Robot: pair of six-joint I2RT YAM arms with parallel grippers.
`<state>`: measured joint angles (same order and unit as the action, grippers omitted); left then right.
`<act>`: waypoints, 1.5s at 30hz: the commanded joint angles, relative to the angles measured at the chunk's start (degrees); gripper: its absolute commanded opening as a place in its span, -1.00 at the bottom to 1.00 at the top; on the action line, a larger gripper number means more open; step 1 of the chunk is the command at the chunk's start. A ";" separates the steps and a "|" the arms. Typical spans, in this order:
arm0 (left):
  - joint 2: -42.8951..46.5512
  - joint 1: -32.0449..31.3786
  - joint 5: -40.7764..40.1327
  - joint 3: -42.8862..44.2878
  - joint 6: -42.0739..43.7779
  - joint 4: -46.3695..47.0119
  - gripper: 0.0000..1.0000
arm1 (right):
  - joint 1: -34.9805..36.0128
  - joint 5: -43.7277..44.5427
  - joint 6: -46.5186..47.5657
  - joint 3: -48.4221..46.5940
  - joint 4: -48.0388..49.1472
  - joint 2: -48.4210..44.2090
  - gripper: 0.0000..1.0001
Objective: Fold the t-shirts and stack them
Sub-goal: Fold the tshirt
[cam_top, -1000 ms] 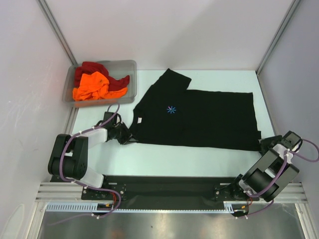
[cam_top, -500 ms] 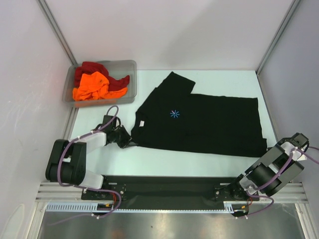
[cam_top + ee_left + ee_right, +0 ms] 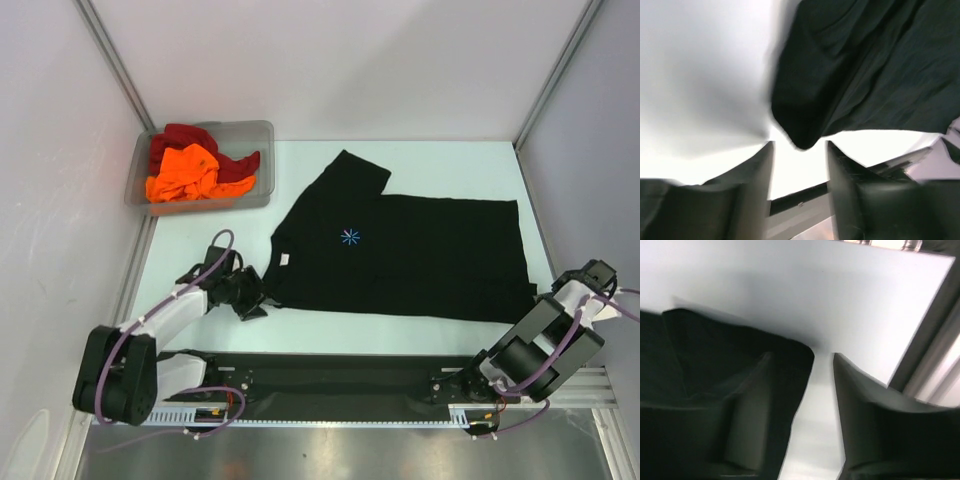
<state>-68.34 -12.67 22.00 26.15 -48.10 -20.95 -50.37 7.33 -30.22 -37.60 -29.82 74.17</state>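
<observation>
T-shirts, three: black t-shirt (image 3: 420,260) flat, orange t-shirt (image 3: 185,172) and red t-shirt (image 3: 180,135) in bin (image 3: 252,133); left tool (image 3: 800,150), right tool (image 3: 802,359) both parted.

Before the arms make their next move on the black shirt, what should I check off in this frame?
1. Black shirt spread on the table: ok.
2. Left claw open, cloth tip at its gap, not clamped: ok.
3. Right claw open at the hem corner, not clamped: ok.
4. Orange shirt and red shirt out of the way in the bin: ok.
5. Near sleeve laid out flat: cannot tell.
</observation>
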 commanded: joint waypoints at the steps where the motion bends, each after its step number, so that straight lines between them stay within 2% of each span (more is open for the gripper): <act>1: 3.82 -0.69 -3.89 2.57 0.98 -10.83 0.13 | 0.27 2.86 0.60 -5.19 -3.82 -3.68 0.18; 2: 4.43 -1.74 -4.68 3.46 1.94 -12.08 0.18 | 1.14 2.78 0.34 -6.33 -4.97 -4.55 0.38; 5: 5.67 -3.15 -6.70 6.71 3.27 -14.02 0.22 | 4.38 3.82 -0.37 -12.65 -9.10 -5.09 0.66; 8: 5.76 -3.77 -9.95 12.15 5.99 -16.31 0.23 | 6.59 4.53 -0.19 -19.24 -12.79 -4.56 0.77; 11: 5.06 -5.08 -14.26 20.06 10.73 -17.37 0.22 | 12.82 4.36 0.60 -24.79 -14.21 -3.16 0.86; 14: 0.76 -6.57 -14.00 28.40 16.09 -14.47 0.14 | 20.47 1.56 0.86 -29.44 -12.55 1.14 0.85; 16: -5.56 -8.07 -13.57 36.11 20.12 -13.08 0.12 | 25.63 -3.72 1.21 -33.91 -10.70 6.91 0.82; 18: -13.44 -8.60 -11.64 41.41 22.86 -11.84 0.11 | 29.34 -4.78 2.52 -37.61 -9.47 11.76 0.80; 19: -16.54 -8.95 -9.80 46.83 25.39 -11.05 0.08 | 31.89 -4.00 3.40 -41.72 -9.38 16.05 0.76; 21: -21.73 -9.39 -10.04 55.70 27.69 -11.13 0.05 | 33.14 -3.46 3.41 -45.43 -9.20 21.08 0.67; 22: -26.89 -9.74 -10.65 58.72 29.45 -11.91 0.03 | 33.49 -3.81 2.54 -47.28 -9.63 25.63 0.57; 24: -31.57 -9.75 -12.68 66.43 30.86 -12.27 0.00 | 33.58 -4.17 2.18 -51.86 -9.90 29.35 0.38; 28: -43.00 -9.83 -14.79 79.20 35.07 -11.48 -0.03 | 33.23 -4.61 2.35 -57.48 -7.53 37.26 0.21; 29: -48.50 -9.83 -14.62 82.01 35.87 -11.48 -0.04 | 33.06 -5.13 2.53 -58.88 -7.44 40.58 0.15; 34: -62.25 -9.83 -16.02 101.34 37.99 -14.38 -0.07 | 33.05 -0.84 4.99 -73.28 -12.09 50.53 0.16; 39: -65.52 -9.83 -16.20 100.07 38.16 -6.32 -0.06 | 32.27 5.14 6.48 -78.84 -11.31 55.72 0.27; 45: -67.37 -9.75 -17.25 99.53 38.69 -4.10 -0.01 | 29.98 6.47 6.57 -86.05 -11.22 61.00 0.27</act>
<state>-135.70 -22.28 5.89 124.46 -11.31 -29.43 -18.61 11.09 -24.56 -118.85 -41.28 132.57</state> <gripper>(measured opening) 0.489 0.642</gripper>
